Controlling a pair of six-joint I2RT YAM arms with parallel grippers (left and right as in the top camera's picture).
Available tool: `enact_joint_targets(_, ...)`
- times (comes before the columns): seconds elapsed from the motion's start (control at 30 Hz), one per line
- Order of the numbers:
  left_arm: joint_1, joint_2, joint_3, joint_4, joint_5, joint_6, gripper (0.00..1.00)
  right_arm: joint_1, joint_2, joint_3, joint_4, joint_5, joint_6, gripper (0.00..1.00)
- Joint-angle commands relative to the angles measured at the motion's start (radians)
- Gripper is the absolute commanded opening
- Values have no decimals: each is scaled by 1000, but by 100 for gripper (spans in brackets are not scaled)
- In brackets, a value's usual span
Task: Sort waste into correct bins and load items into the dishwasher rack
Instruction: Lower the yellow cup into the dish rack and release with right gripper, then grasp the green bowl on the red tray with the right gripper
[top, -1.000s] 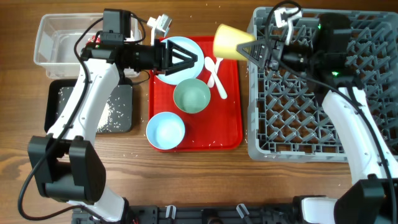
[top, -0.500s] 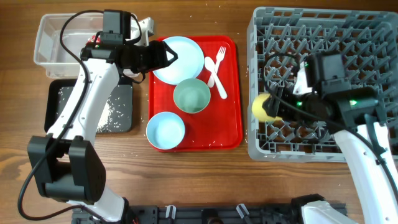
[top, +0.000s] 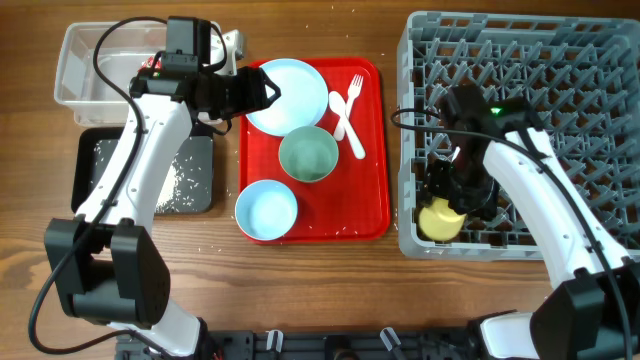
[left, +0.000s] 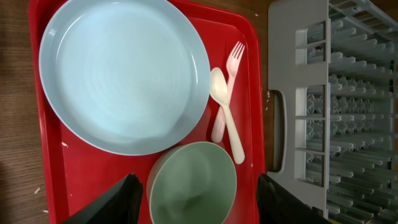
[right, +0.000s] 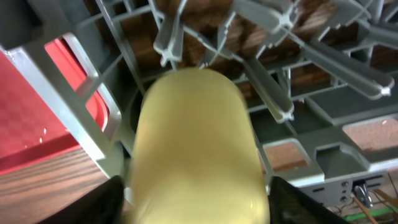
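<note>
Your right claw (top: 447, 197) has brought the yellow cup (top: 441, 220) down into the near-left corner of the dishwasher rack (top: 560, 150). The claw is opening around it, so I'd judge the release has begun. On the red tray (top: 376, 150), pale blue bowl (top: 267, 210), green bowl (top: 308, 155), plate (top: 290, 92), fork and spoon (top: 348, 110) wait. The left claw (top: 264, 92) — wide open, empty — has drawn back left. Rice specks the wooden table (top: 360, 35).
</note>
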Motion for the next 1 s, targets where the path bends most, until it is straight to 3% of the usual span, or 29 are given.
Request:
enact_joint_targets(0.0, -1, -16, 9, -1, -6, 10, 60, 3, 8, 17, 32, 8, 10, 83)
enact_joint_targets(0.2, -1, -16, 9, 0, -7, 10, 61, 9, 8, 257, 87, -85, -106, 83)
enact_joint_targets(0.3, -1, -16, 9, 0, -74, 10, 64, 66, 8, 379, 252, -108, -116, 76)
enact_joint_targets(0.43, 23, -16, 9, -2, -84, 10, 68, 165, 101, 379, 460, -114, -39, 72)
enact_joint_targets(0.57, 86, -26, 9, -1, -84, 10, 79, 215, 294, 379, 529, -174, -3, 68)
enact_joint_targets(0.77, 132, -155, 9, -3, -55, 271, 79, 241, 509, 378, 518, -266, 8, 58)
enact_joint_targets(0.83, 132, -181, 9, 0, -71, 276, 82, 249, 529, 372, 518, -265, 11, 50)
enact_joint_targets(0.9, 132, -187, 9, 0, -77, 275, 87, 261, 535, 357, 528, -254, 12, 43)
enact_joint_targets(0.97, 132, -183, 9, -5, -77, 275, 100, 271, 554, 352, 537, -239, 14, 43)
